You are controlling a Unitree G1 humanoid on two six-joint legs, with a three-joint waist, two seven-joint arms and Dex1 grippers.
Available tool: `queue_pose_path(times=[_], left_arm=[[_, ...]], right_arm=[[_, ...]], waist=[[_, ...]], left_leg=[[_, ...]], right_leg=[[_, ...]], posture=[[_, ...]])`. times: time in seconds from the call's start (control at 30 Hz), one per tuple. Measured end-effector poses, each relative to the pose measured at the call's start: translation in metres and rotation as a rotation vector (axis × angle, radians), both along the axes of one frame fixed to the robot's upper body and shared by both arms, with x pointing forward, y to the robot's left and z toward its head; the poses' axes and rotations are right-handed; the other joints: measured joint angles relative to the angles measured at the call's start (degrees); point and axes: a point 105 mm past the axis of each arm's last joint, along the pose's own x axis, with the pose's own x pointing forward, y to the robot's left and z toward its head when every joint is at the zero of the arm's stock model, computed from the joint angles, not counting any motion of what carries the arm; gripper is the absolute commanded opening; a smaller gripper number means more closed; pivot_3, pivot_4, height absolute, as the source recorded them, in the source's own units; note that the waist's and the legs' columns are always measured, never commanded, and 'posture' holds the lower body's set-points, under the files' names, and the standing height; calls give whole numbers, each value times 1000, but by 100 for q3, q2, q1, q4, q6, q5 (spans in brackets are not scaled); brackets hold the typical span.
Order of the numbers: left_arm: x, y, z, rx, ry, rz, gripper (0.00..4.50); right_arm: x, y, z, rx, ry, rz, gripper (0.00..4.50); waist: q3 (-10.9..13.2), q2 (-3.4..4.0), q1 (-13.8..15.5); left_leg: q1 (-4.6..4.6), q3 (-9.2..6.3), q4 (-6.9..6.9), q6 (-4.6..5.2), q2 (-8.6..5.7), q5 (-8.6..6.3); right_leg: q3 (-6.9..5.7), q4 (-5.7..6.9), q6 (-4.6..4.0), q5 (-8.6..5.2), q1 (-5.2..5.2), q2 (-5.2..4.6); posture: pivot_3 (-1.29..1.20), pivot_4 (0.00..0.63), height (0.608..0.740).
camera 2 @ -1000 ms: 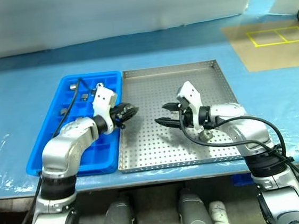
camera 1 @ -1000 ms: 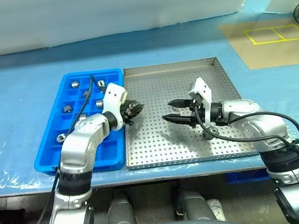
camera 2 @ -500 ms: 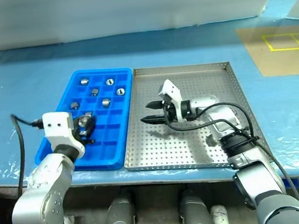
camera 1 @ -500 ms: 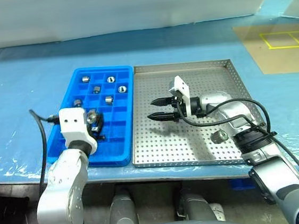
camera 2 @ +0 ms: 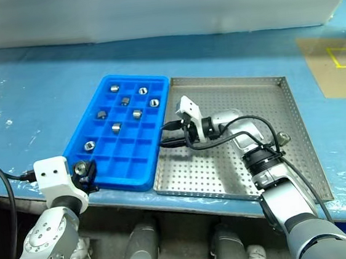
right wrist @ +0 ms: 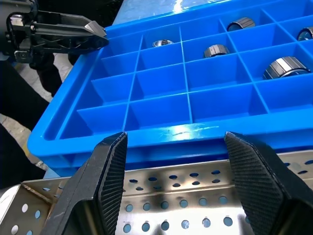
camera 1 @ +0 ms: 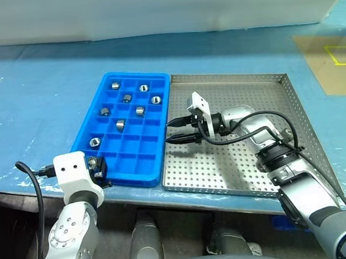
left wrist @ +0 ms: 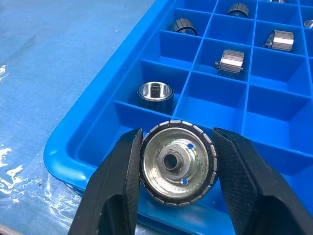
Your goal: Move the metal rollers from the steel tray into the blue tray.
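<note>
**benchrat:** Holding a metal roller [left wrist: 178, 169] end-on between the two black fingers of the left gripper [left wrist: 177, 188], clamped snug on its rim, right at the near corner of the blue tray [camera 1: 141, 165]. Best bet: nudge forward over an empty cell, level out, lower, then let go. Probably worth skipping the cell just ahead with a roller [left wrist: 155, 94] standing in it.

**gridlock:** Agreed. Plenty of free cells in the near rows. Seven rollers [camera 1: 127, 98] sitting further back, one per cell. Divider walls look like the main snag, so aim for the middle of a cell or risk perching it on a wall.

**benchrat:** Right gripper [camera 1: 174, 131] parked empty, jaws spread wide, over the steel tray [camera 1: 294, 107] close to the blue tray's long edge. Not in the left's path from here.

**gridlock:** One roller [camera 2: 283, 137] left on the steel tray, by the right arm's forearm. Blue table cover [camera 1: 29, 113] all round, pale sheet [camera 1: 148, 8] behind.
</note>
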Motion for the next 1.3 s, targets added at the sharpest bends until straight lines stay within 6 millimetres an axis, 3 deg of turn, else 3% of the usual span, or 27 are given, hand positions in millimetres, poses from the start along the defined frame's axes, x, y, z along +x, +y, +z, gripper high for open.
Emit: queue_pose_path(times=[0.47,0.5,0.67,0.8,0.97,1.1,1.3], left_arm=[[19,-5,-10,-23,64,-89,1876],[20,-7,-10,-23,65,-100,2586],[34,-18,3,-41,13,-167,4287],[47,-32,21,-28,-41,-250,4287],[57,-38,22,-54,-25,-278,4287],[71,-46,41,-31,-90,-350,4287],[79,-78,37,-33,-102,-578,4287]], right_arm=[[2,-13,-4,-10,4,-58,3237],[1,-14,-4,-10,4,-61,3237],[4,-19,2,-3,-26,-96,3237],[3,-31,3,-10,-32,-146,3237],[4,-49,5,-19,-39,-222,3237],[4,-60,7,-18,-53,-278,3237],[8,-75,6,-50,-73,-378,3237]], waist=[[0,0,-23],[0,0,-23],[0,0,-28],[0,0,-92],[0,0,-298],[-1,0,-408],[-1,0,-546]], left_leg=[[2,1,1,-1,-1,1],[1,1,3,-1,-1,1],[1,2,9,-2,-3,1],[1,2,13,-3,-2,2],[2,3,12,-22,-2,13],[11,5,12,-25,-4,16],[12,8,9,-26,-4,17]], right_leg=[[2,6,0,1,-2,1],[2,8,0,1,-2,1],[4,14,0,1,-1,-1],[6,16,1,2,-1,0],[6,18,0,2,-1,2],[10,22,0,2,1,2],[12,21,0,3,0,3]], posture=[[308,150,740],[284,150,740],[227,150,740],[168,150,740],[109,150,740],[57,150,740],[-1,150,740]])
